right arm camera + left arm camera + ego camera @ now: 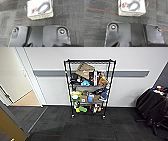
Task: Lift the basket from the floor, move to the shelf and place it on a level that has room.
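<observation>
The basket stands on the floor, a cream woven box with a white lining and a grey curved item inside. It appears again in the right wrist view as the basket, a short way beyond each wrist's dark plate and touching neither. The shelf, a tall black wire rack on casters, stands against the white wall ahead. Its top level looks bare. The tiers below are crowded with boxes and toys. The dark carpet floor stretches in front of it.
An open doorway with tan flooring lies to the left, and a wooden door leans in at the lower left. A black draped chair stands at the right. A grey rail runs along the wall.
</observation>
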{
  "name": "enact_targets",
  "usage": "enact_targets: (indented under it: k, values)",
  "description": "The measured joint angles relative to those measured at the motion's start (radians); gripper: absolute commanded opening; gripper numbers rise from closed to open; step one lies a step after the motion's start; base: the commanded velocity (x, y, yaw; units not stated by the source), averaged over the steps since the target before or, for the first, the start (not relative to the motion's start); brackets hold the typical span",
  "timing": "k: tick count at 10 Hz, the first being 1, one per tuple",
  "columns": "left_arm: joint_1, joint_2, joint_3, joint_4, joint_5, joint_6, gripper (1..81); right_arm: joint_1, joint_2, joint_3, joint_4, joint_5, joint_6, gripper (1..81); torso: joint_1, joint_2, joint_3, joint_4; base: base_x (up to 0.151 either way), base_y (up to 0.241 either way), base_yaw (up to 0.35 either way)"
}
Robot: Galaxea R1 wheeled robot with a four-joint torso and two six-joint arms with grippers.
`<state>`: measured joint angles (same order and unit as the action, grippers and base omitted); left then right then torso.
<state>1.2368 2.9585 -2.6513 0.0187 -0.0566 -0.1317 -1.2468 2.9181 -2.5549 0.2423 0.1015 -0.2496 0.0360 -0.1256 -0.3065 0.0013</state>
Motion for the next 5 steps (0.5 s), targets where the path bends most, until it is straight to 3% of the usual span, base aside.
enact_targets:
  k: [5]
  values:
    - [0.000,-0.003,0.000,-0.017,-0.001,0.000,81.1,0.001,0.000,0.000,0.000,0.000,0.000,81.1,0.106,-0.170,0.000,0.000,0.000,0.000,0.000]
